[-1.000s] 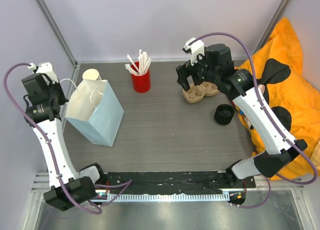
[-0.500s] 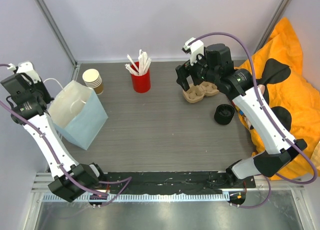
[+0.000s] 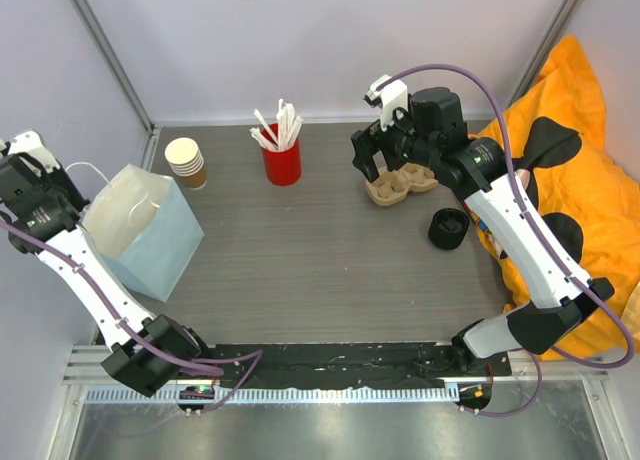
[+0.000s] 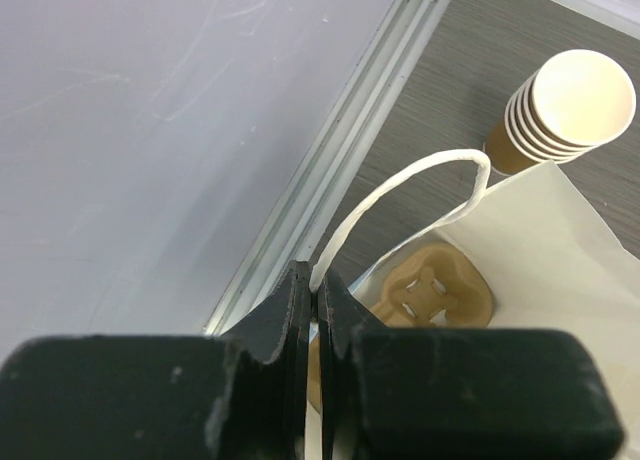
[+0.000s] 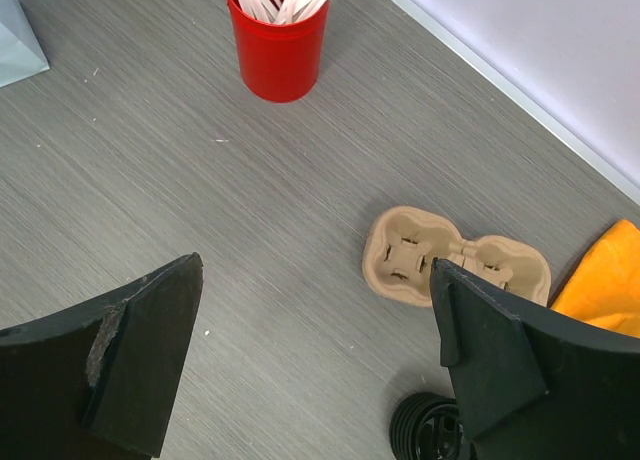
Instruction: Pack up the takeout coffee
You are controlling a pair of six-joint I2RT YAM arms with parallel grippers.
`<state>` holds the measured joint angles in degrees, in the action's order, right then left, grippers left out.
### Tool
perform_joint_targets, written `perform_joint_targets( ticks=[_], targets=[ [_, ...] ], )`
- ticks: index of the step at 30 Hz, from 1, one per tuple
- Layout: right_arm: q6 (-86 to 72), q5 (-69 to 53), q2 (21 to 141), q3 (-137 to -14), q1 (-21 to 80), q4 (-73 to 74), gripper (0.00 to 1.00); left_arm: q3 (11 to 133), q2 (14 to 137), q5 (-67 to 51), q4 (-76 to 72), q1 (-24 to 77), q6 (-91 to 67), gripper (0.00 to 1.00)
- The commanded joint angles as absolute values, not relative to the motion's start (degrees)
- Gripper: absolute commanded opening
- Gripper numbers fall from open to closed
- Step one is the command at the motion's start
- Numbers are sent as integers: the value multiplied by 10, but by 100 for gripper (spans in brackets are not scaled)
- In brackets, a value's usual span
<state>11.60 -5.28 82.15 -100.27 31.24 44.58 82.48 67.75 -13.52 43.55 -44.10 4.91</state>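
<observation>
The tan kraft paper cup [image 3: 185, 162] with a white inside tops a small stack of like cups at the back left; it also shows in the left wrist view [image 4: 565, 110]. My left gripper [image 3: 52, 183] [image 4: 313, 285] is shut on the white string handle [image 4: 400, 195] of the light blue paper bag [image 3: 150, 235], which stands open in front of the cups. A moulded cup carrier [image 4: 440, 290] lies inside the bag. My right gripper [image 3: 375, 162] [image 5: 312, 270] is open and empty, above the table beside a second carrier [image 3: 402, 185] [image 5: 455, 262].
A red cup of white sticks [image 3: 281, 155] [image 5: 278, 45] stands at the back centre. A stack of black lids [image 3: 448, 228] [image 5: 430, 435] lies right of centre. An orange and black cushion [image 3: 575, 170] fills the right side. A metal rail [image 4: 340, 180] edges the table's left.
My left gripper has moved left, dragging the bag by its handle. The stack of cups now stands uncovered behind the bag. The right arm has not moved.
</observation>
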Motion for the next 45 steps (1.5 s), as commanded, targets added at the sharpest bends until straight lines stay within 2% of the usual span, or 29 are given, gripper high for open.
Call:
perform_joint_targets(
  ticks=[1, 2, 4, 5, 8, 11, 12, 18, 22, 25, 27, 28, 29, 34, 38, 45],
  targets=[
    [106, -60, 823, -1015, 311, 418, 100, 838, 683, -141, 397, -457, 39, 4],
    [106, -60, 824, -1015, 312, 417, 100, 838, 684, -145, 398, -457, 39, 5],
    [105, -61, 824, -1015, 311, 417, 100, 839, 683, -164, 400, -457, 39, 18],
    [105, -61, 824, -1016, 311, 418, 99, 839, 682, -170, 401, -457, 39, 42],
    [105, -61, 824, -1016, 312, 417, 100, 837, 672, -188, 395, -457, 40, 80],
    [105, -61, 823, -1016, 311, 418, 100, 845, 661, -203, 386, -456, 35, 96],
    [105, -61, 823, -1016, 311, 418, 100, 851, 657, -207, 385, -456, 32, 98],
    [99, -47, 820, -1015, 311, 417, 100, 937, 640, -316, 365, -457, 4, 100],
    [89, -38, 819, -1017, 305, 413, 100, 1007, 649, -451, 344, -455, -57, 100],
    [77, -33, 818, -1018, 290, 410, 99, 1070, 686, -495, 345, -394, -77, 100],
    [73, -33, 817, -1017, 280, 409, 100, 1113, 717, -438, 390, -335, -48, 100],
    [71, -34, 816, -1015, 269, 409, 100, 1130, 728, -392, 414, -256, -2, 100],
    [71, -36, 815, -1013, 265, 408, 100, 1142, 741, -328, 435, -218, 29, 100],
    [75, -39, 805, -992, 246, 404, 100, 1225, 863, -216, 517, -68, 78, 100],
    [79, -46, 802, -976, 226, 403, 100, 1309, 960, -126, 607, 17, 142, 100],
    [81, -63, 799, -949, 214, 390, 100, 1317, 1041, -62, 642, 61, 201, 100]
  ],
)
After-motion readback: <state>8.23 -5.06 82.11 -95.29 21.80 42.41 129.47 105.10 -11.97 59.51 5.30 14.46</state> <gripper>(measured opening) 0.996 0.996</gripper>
